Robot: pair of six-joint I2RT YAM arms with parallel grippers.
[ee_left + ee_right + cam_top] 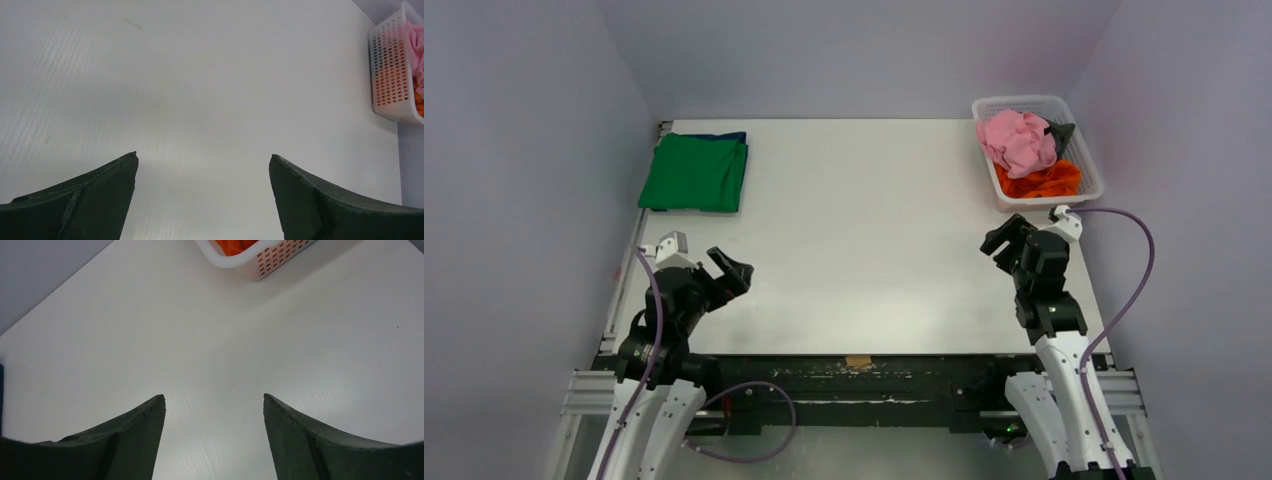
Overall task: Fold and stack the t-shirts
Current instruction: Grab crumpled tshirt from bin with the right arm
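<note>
Since nothing is held by either arm, the next shirt is judged yet to be fetched. The left gripper (pixel 732 268) is seen with its jaws spread wide over bare table (pixel 864 250). The right gripper (pixel 1005 238) is likewise parted and empty, just short of the white mesh basket (pixel 1036 101) at the far right corner. In that basket the light pink t-shirt (pixel 1017 140) is heaped in a crumpled ball, with the orange t-shirt (pixel 1039 181) bunched at the near end and a grey t-shirt (pixel 1060 132) tucked against the far right wall. At the far left corner a green t-shirt (pixel 694 172) is laid folded on a dark blue t-shirt (pixel 729 136), of which only an edge is shown.

The pink cloth is expected to be light and limp, so it will sag and trail once lifted. A raised fold at the top of the heap is judged the best hold, pinched deep enough not to slip, yet kept clear of the orange shirt. The plastic basket is set at the table's right edge and may be dragged or tipped if cloth snags on its rim. A broad open stretch of table is offered between the basket and the folded shirts for spreading.
</note>
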